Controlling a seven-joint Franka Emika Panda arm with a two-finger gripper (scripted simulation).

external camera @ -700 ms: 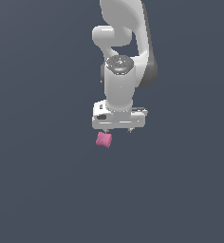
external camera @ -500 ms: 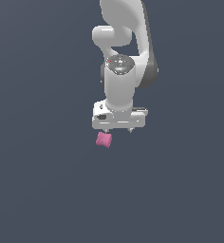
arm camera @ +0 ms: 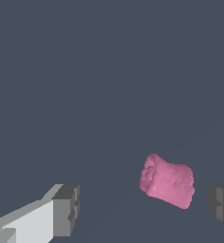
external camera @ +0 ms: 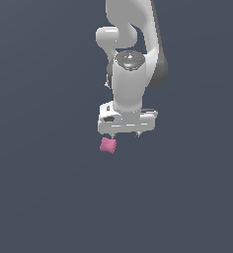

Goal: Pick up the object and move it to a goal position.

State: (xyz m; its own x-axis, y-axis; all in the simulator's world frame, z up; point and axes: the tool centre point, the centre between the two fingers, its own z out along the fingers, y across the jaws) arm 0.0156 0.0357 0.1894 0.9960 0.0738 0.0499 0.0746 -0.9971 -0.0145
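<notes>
The object, a small pink block (external camera: pixel 107 145) with pinched sides, lies on the dark grey floor. In the exterior view my white gripper (external camera: pixel 126 134) points down just above it, and the block sits under the gripper's side toward the exterior view's left. In the wrist view the block (arm camera: pixel 167 181) lies between the two grey fingertips (arm camera: pixel 66 210), nearer one of them and touching neither. My gripper (arm camera: pixel 143 208) is open and empty.
A flat, uniform dark grey floor (external camera: pixel 49 197) surrounds the block. The white arm (external camera: pixel 131 44) rises behind the gripper to the frame's upper edge.
The gripper has shifted very slightly toward the exterior view's right. The pink block has not moved and the jaws remain open.
</notes>
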